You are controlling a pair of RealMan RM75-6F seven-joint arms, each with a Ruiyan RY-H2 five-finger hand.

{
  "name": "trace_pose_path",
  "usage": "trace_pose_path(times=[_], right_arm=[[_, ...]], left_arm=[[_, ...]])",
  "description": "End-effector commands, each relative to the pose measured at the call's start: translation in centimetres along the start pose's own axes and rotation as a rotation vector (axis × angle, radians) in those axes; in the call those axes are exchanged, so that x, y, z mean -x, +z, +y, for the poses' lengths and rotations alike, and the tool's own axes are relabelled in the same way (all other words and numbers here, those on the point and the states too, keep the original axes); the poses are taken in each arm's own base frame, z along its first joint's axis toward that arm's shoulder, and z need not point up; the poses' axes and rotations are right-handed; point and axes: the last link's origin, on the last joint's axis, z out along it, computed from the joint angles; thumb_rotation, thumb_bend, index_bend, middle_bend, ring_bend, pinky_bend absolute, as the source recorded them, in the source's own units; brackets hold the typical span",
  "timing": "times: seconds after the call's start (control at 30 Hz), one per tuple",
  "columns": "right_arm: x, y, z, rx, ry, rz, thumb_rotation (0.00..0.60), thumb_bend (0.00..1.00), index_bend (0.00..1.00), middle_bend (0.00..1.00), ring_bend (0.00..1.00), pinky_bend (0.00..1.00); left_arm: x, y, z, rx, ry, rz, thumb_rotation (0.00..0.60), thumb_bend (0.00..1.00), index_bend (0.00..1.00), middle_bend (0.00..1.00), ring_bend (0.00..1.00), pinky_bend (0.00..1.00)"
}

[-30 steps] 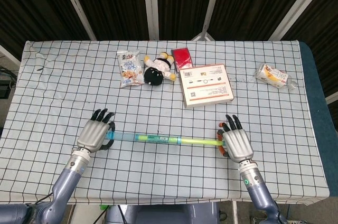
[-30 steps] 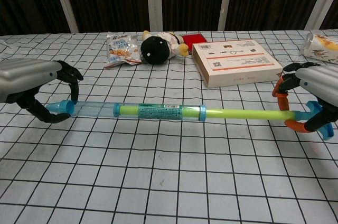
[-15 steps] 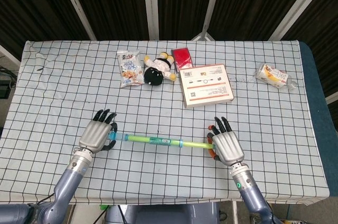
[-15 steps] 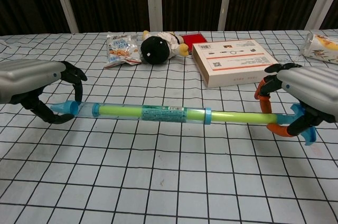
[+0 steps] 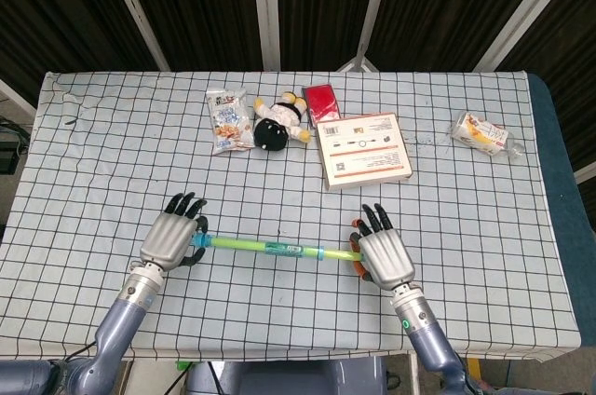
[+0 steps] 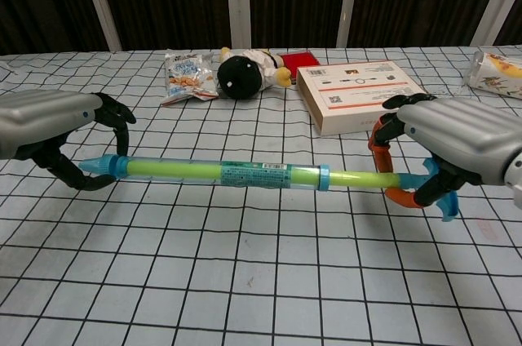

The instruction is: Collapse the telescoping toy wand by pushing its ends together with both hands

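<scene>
The toy wand is a clear blue tube with a yellow-green inner rod, lying level just above the checked cloth. My left hand grips its blue left end with fingers curled around the tip. My right hand holds the right end, where an orange ring and a blue fin show under the palm. Only a short stretch of bare yellow rod shows between the tube's blue collar and my right hand.
Behind the wand lie a flat cardboard box, a black-and-white plush toy, a snack packet, a red item and a clear plastic bottle at the far right. The table's front edge is close to my forearms.
My right hand has moved left, pushing the yellow rod into the tube; the wand is clearly shorter. My left hand has barely moved.
</scene>
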Motion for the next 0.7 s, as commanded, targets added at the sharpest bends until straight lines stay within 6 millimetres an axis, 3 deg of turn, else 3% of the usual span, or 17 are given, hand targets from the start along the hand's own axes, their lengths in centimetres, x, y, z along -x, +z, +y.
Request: trace_pose_path(times=[0.03,0.57,0.63,0.7], right_arm=[[0.11,0.2,-0.07,0.003,-0.001,-0.002,0.6,0.43,0.64,0.3,0.01,0.0],[0.45,0.61,-0.06,0.009,-0.01,-0.004,0.6,0.43,0.64,0.3,0.01,0.0],[0.33,0.68,0.0,0.009,-0.015,0.0,0.6,0.43,0.57,0.3,0.01,0.0],[0.25,0.71,0.16,0.014,-0.02,0.0,0.6,0.43,0.43,0.27,0.01,0.0]], left_arm=[[-0.01,-0.02,-0.05,0.0,0.0,0.0,0.6,0.51,0.51,0.12,0.0,0.0],[0.36,0.17,0.33,0.01,-0.011,-0.012,0.6,0.49,0.49,0.12,0.0,0.0],[0.39,0.17,0.39,0.012,-0.011,-0.012,0.6,0.41,0.45,0.11,0.0,0.0],[0.39,0.15,0.34,0.013,-0.011,-0.012,0.6,0.34,0.4,0.09,0.0,0.0]])
